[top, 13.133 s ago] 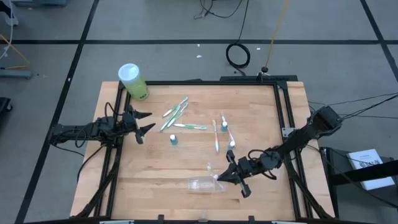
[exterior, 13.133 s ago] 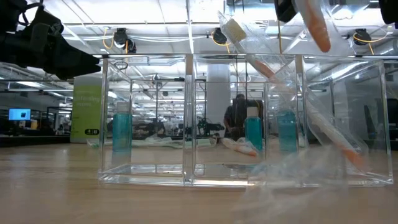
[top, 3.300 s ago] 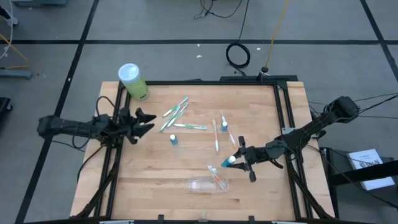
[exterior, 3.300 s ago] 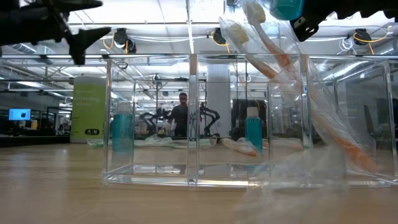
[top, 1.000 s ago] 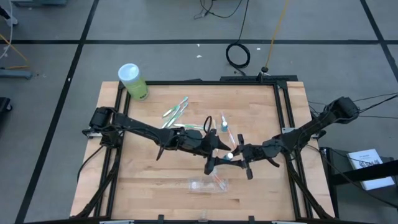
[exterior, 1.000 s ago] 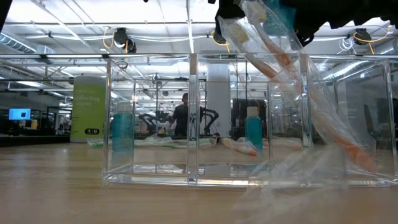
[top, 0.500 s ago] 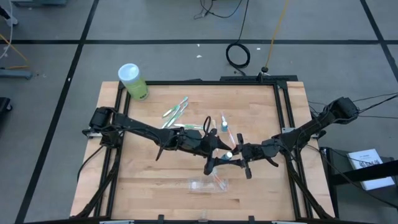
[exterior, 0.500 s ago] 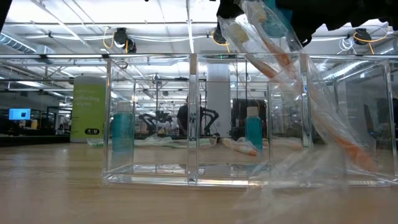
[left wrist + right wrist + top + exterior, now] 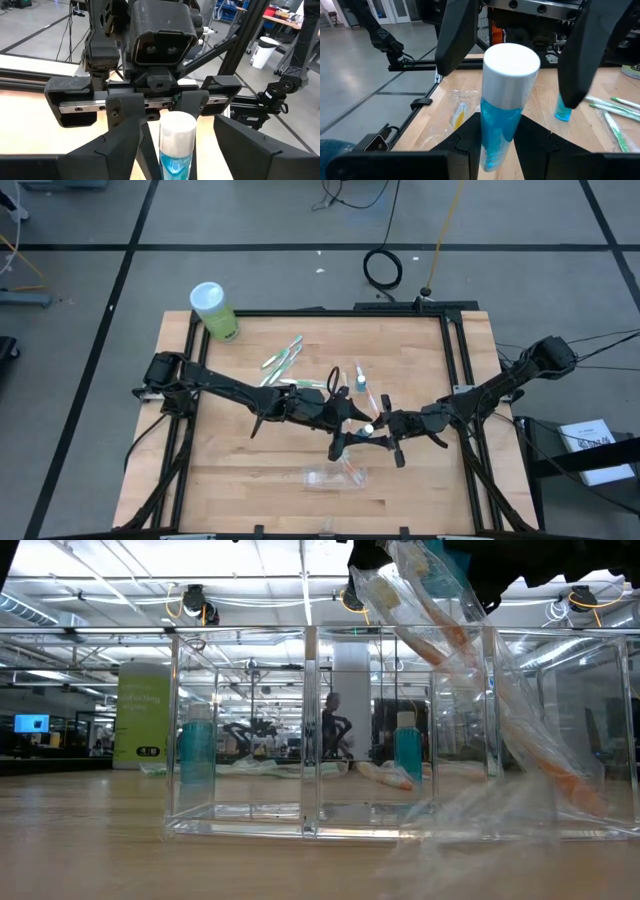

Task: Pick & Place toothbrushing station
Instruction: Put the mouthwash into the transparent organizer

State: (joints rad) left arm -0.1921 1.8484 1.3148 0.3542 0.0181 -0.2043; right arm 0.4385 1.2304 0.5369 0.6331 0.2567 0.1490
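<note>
My right gripper is shut on a small blue tube with a white cap above the middle of the table. The cap points up by my left gripper. That gripper is open, and its fingers stand on either side of the cap without touching it. The clear crinkly pouch leans in the clear box near the front, with a pink-white toothbrush inside. Green-white toothbrushes lie toward the far left. Another blue tube stands past the grippers. My right gripper pinches the tube's blue body between its two fingers, at the end away from the cap. The fingers come level from the table's right and reach across the tube. The tube sticks out past the fingertips, lifted clear of the table, with its cap upward.
A green bottle with a pale lid stands at the far left corner. A clear box with compartments fills the low view, and the pouch leans in it. A pink-white toothbrush lies behind the left arm.
</note>
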